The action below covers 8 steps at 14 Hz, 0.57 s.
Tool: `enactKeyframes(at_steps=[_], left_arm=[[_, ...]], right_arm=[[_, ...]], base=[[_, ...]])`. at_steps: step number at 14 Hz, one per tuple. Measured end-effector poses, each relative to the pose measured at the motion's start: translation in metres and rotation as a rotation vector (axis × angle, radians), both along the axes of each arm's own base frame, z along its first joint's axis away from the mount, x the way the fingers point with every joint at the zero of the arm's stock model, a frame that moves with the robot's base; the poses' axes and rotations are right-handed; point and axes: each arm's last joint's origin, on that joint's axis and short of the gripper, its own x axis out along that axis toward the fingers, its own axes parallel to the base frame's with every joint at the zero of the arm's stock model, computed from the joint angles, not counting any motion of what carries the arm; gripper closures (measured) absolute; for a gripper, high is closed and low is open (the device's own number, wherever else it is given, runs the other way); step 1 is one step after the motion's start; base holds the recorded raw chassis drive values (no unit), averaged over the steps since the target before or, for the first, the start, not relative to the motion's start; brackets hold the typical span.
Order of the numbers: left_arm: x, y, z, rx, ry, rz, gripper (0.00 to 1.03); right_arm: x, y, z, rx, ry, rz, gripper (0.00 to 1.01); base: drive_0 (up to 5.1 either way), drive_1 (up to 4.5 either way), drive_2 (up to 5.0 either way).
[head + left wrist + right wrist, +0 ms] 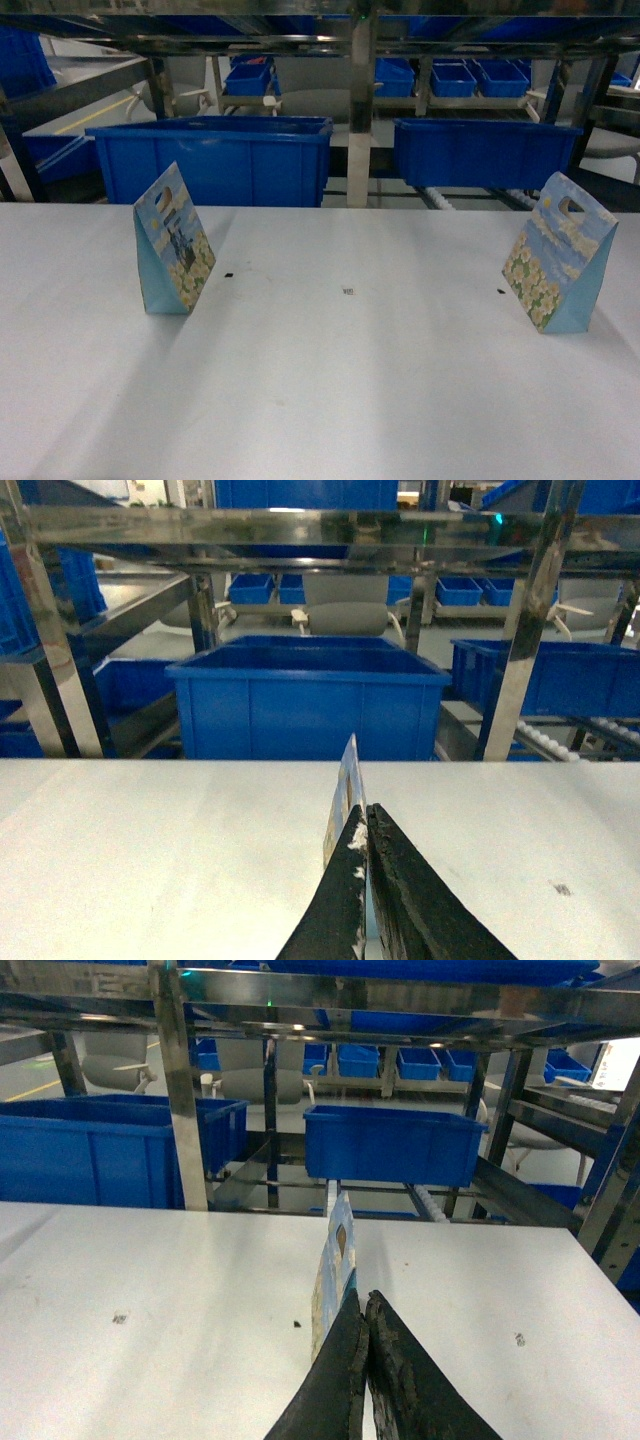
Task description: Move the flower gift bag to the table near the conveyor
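Paper bags, two of them, stand upright on the table (320, 400) in front of the conveyor (360, 40): left bag (172, 245) and right bag (558, 255), well apart. Each looks light, thin-walled, easily creased or tipped. Left gripper (364, 825) and right gripper (362, 1310) both appear closed and empty, short of the bags. The die-cut handle near the top seems the firmest hold.

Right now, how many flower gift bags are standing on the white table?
2. Left bag stands near the table's left side; right bag near its right edge. None seems hidden.
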Motion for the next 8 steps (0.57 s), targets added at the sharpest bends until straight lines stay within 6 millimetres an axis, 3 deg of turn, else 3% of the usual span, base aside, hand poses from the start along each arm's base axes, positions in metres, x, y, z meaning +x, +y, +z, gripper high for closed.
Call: enactKeyframes(at_steps=[5, 7, 8], left_arm=[[-0.049, 0.0, -0.015, 0.0, 0.014, 0.0, 1.01], [-0.068, 0.0, -0.023, 0.0, -0.015, 0.0, 1.01], [-0.075, 0.0, -0.033, 0.0, 0.043, 0.0, 1.01]], right_arm=[[-0.037, 0.0, -0.011, 0.0, 0.002, -0.002, 0.99], [-0.051, 0.0, -0.026, 0.0, 0.033, -0.001, 0.99], [-0.056, 0.0, -0.02, 0.0, -0.005, -0.002, 0.99]], base=[[0.0, 0.0, 0.0], [0.0, 0.0, 0.0], [0.0, 0.0, 0.0]])
